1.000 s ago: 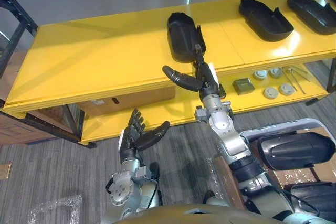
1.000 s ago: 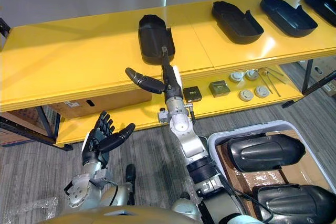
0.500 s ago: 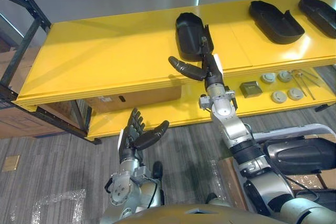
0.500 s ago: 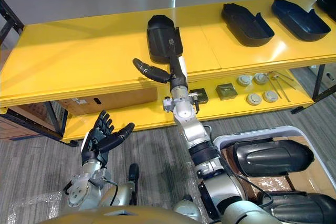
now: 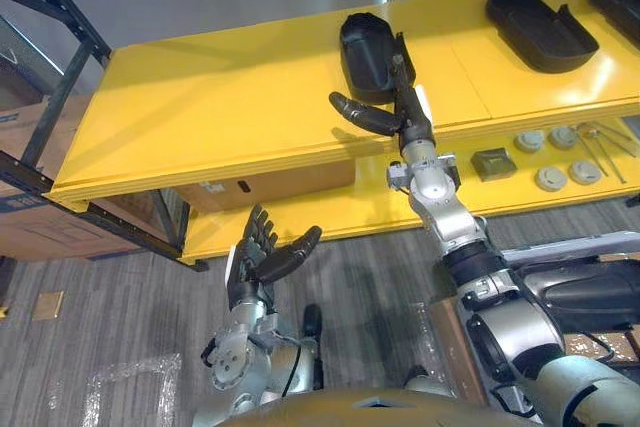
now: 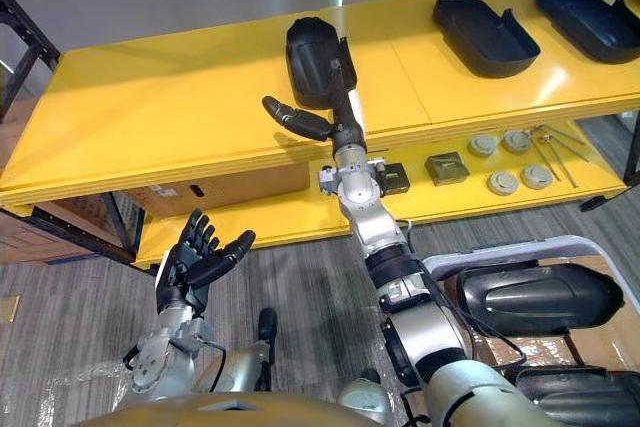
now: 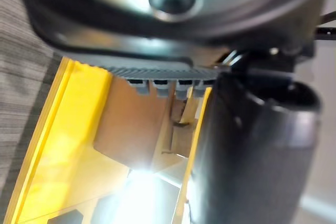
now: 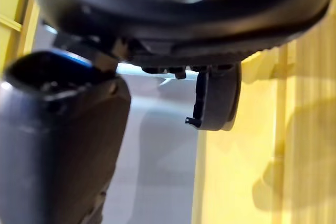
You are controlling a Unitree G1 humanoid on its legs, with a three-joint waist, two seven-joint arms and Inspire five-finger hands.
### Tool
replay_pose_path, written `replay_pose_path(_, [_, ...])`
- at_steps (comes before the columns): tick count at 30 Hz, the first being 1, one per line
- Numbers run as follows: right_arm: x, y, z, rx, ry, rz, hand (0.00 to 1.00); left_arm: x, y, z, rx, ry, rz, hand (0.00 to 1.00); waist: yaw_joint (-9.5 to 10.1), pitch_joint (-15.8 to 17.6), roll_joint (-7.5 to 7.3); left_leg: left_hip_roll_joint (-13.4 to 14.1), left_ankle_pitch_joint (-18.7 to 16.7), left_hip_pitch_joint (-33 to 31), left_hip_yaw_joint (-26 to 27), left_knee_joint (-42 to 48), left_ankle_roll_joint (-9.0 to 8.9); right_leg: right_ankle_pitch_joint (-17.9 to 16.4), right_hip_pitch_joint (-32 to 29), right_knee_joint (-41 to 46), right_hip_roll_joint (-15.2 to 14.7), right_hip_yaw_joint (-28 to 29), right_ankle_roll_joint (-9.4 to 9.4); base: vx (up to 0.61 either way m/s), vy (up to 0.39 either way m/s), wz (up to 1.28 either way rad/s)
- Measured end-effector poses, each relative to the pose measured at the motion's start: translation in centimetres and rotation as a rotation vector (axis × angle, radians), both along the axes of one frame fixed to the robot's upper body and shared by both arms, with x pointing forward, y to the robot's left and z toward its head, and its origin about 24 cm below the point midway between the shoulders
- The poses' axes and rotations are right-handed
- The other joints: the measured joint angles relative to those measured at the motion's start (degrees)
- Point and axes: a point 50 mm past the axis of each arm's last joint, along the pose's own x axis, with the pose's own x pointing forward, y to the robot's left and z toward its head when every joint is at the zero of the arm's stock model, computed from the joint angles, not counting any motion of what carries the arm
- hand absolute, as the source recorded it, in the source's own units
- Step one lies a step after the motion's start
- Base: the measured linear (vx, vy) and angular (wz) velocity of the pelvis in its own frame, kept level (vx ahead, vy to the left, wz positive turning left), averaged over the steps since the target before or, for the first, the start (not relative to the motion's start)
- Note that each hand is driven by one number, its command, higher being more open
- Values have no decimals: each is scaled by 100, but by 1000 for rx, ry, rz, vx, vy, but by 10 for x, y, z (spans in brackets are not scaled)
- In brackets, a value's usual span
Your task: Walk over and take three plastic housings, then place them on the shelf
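Housing (image 5: 368,52): glossy black open shell, hollow side up, on the top shelf (image 5: 200,117) near the back edge. My right hand (image 5: 411,125) is open, with straight fingers by the housing's near rim (thumb splayed left, holding nothing). Left hand (image 5: 258,265) is open, held low. The shelf is bare to the left; the next housing (image 5: 541,17) is well apart on the right.

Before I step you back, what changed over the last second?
Only the camera and hands shifted; nothing was gripped or released. The right hand stays open, fingers straight beside the housing on the top shelf, which has not visibly moved. The left hand stays open, held low.
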Motion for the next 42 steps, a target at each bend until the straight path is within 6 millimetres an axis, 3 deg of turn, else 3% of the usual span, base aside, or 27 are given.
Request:
replay_pose_path(4, [7, -10, 10, -24, -19, -27, 100, 7, -4, 5, -8, -31, -21, 100, 140, 29, 56, 6, 0, -26, -45, 3, -3, 14, 0, -11, 5, -29, 23, -8, -24, 4])
replay_pose_path(12, [10, -3, 21, -8, -57, -13, 100, 5, 1, 5, 8, -41, -18, 100, 153, 32, 52, -20, 42, -50, -25, 24, 48, 26, 10, -103, 17, 1, 37, 31, -30, -1])
replay_pose_path(15, [-5, 6, 30, 27, -133, 28, 100, 7, 0, 6, 2, -56, -19, 100, 139, 37, 44, -16, 23, -18, 13, 24, 25, 27, 14, -132, 17, 53, 37, 9, -23, -11])
replay_pose_path(19, [-51, 22, 41, 124, -261, 140, 100, 6, 1, 7, 6, -67, -21, 100, 36, 45, -2, -4, -64, 83, 193, 17, -10, 27, 18, -194, 26, 217, 35, -12, -10, -22])
replay_pose_path(21, [-75, 23, 33, 154, -268, 182, 100, 6, 4, 7, 16, -69, -13, 100, -68, 10, -100, 26, -112, 135, 337, 6, 0, 24, -16, -207, 28, 345, 29, 2, -12, -40])
replay_pose_path(23, [-105, 11, 8, 190, -202, 155, 100, 6, 10, 7, 35, -75, 1, 100, -220, -89, -319, 87, -165, 151, 596, 2, -14, 37, -164, -202, 50, 620, 24, 23, -19, -56])
replay_pose_path(27, [-138, -18, -39, 234, -8, 52, 100, 6, 12, 7, 72, -79, -16, 100, -440, -233, -586, 190, -283, 304, 1071, 3, -46, 101, -309, -204, 94, 1079, -8, 40, -23, -63])
replay_pose_path(31, [-167, -53, -67, 293, 107, -139, 100, 7, 9, 9, 77, -99, -65, 100, -768, -295, -652, 337, -392, 515, 1693, 16, -110, 244, -485, -238, 210, 1705, -42, 15, -22, -77])
replay_pose_path(34, [-189, -71, -77, 312, 142, -296, 100, 7, 3, 9, 66, -105, -96, 100, -979, -349, -675, 459, -467, 730, 2188, 19, -165, 361, -564, -321, 325, 2182, -58, -5, -30, -87])
replay_pose_path(39, [-220, -92, -91, 321, 208, -455, 100, 9, -16, 12, 51, -107, -131, 100, -1312, -504, -749, 661, -648, 1226, 3095, 18, -319, 495, -581, -496, 551, 2954, -10, -9, -26, -93])
replay_pose_path(42, [-242, -97, -100, 379, 248, -517, 100, 12, -27, 17, 55, -128, -150, 100, -1479, -641, -767, 783, -721, 1451, 3440, 17, -419, 518, -578, -493, 626, 2998, 25, 12, -44, -66])
